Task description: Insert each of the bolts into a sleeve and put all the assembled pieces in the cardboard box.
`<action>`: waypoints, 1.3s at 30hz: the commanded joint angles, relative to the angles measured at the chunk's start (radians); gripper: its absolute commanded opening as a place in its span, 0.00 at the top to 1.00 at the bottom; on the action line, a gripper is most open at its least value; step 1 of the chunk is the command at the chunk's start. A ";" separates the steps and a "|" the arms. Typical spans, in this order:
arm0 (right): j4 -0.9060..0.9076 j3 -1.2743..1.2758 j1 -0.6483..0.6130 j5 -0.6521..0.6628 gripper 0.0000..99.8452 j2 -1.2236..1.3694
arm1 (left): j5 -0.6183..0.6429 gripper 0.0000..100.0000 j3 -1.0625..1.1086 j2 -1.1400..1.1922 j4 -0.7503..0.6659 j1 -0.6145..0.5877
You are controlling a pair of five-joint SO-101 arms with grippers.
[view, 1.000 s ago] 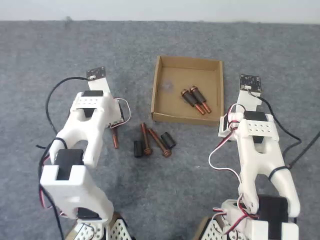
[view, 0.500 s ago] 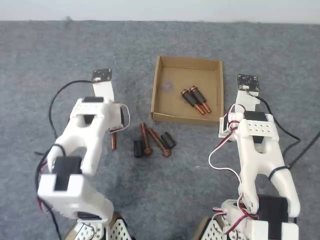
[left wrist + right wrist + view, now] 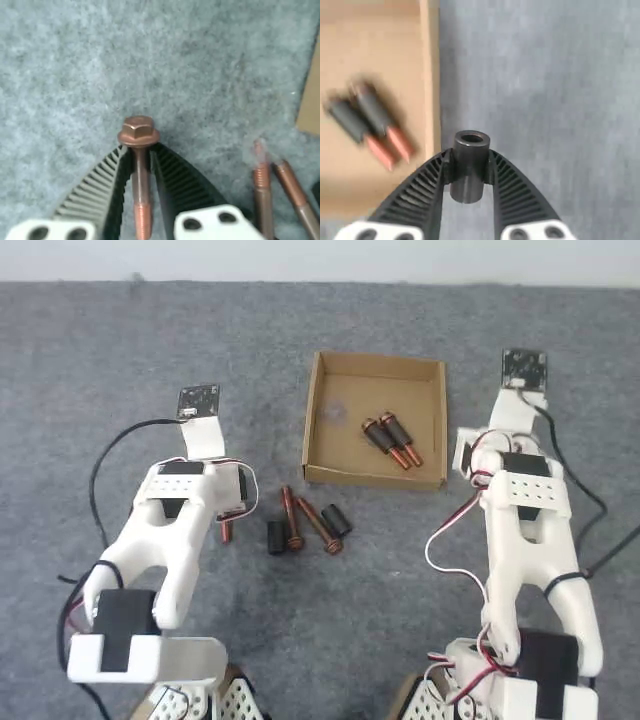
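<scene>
Over at eight o'clock from the cardboard box (image 3: 345, 445), with grey carpet (image 3: 120, 340) beneath: left gripper (image 3: 139, 149), narrowed right down onto a copper bolt (image 3: 138, 132). Pinches the shank between both jaws, hex head poking just past the tips. Across at four o'clock, just beside the box wall: right gripper (image 3: 469, 156), closed snug round a black sleeve (image 3: 468, 182). Holds it with the open bore pointing away from the wrist. Inside the box, toward five o'clock: two assembled pieces (image 3: 391, 441), side by side and touching. Down at seven o'clock from the box, between the arms: first loose bolt (image 3: 291, 515) and second loose bolt (image 3: 320, 525), lying near each other on the carpet. Tucked against the first at eight o'clock, one spare sleeve (image 3: 276, 537); just beside the second at two o'clock, another spare sleeve (image 3: 336, 519).
</scene>
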 commanded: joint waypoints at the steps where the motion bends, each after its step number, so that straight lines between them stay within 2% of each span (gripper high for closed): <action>1: -0.214 -0.068 -0.008 0.014 0.99 -0.004 | -0.012 0.99 -0.004 -0.063 -0.018 0.006; 14: -0.977 0.068 -0.130 0.011 0.99 0.174 | -0.012 0.99 -0.004 -0.063 -0.018 0.006; 24: -1.573 0.465 -0.286 0.009 0.99 0.199 | -0.012 0.99 -0.001 -0.063 -0.044 0.006; 30: -1.791 0.697 -0.349 0.012 0.99 0.197 | -0.012 0.99 -0.001 -0.063 -0.044 0.006; 39: -1.876 0.927 -0.372 0.014 0.99 0.197 | -0.012 0.99 -0.001 -0.063 -0.044 0.006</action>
